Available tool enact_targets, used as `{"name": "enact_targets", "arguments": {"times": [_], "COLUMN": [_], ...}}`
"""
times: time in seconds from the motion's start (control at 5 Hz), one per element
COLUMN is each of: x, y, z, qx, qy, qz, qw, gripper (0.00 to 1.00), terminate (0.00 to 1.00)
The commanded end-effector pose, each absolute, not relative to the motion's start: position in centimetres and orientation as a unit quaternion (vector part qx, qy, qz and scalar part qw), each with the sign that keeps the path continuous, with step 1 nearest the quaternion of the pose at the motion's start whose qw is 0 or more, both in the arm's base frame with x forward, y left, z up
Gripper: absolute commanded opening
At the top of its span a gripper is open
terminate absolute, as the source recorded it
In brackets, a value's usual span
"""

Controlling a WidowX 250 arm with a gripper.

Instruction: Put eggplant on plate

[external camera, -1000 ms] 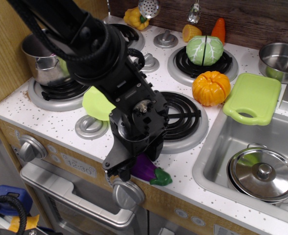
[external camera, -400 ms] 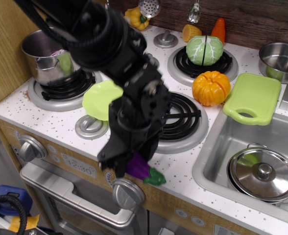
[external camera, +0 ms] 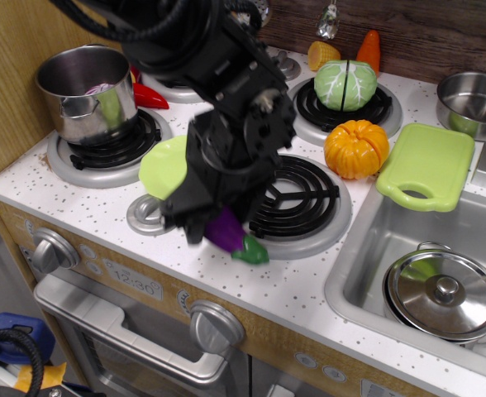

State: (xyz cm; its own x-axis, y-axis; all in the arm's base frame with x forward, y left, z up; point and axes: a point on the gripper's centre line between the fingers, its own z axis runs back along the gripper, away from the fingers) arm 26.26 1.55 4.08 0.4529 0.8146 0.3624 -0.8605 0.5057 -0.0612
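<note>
Eggplant [external camera: 231, 236], clenched in the end effector [external camera: 210, 225], hangs over the burner rim [external camera: 309, 240], beside the plate [external camera: 162, 168].

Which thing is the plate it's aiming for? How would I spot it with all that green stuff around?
Start at the steel pot on the front-left burner. Just right of it, partly hidden behind the black arm, lies the plate, flat, round and lime green. The other lime-green piece, the cutting board by the sink, is rectangular with a handle slot.

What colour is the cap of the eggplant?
Green, on the purple eggplant; the observation.image view shows it.
</note>
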Motion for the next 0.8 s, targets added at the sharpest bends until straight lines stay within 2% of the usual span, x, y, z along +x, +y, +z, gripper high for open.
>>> {"name": "enact_targets", "arguments": {"times": [0.0,0.2,0.4,0.6], "x": [30.0,31.6,32.9,33.2], "y": [4.3,5.8,7.5,8.9], "z": [6.2,7.1,7.1,6.7], "qx": [0.064,0.070,0.064,0.059], "qy": [-0.240,-0.257,-0.260,-0.271], "qz": [0.447,0.416,0.383,0.356], "qw": [0.859,0.870,0.884,0.892], "gripper": [0.00,1.00,0.00,0.00], "terminate": [0.00,0.00,0.00,0.00]}}
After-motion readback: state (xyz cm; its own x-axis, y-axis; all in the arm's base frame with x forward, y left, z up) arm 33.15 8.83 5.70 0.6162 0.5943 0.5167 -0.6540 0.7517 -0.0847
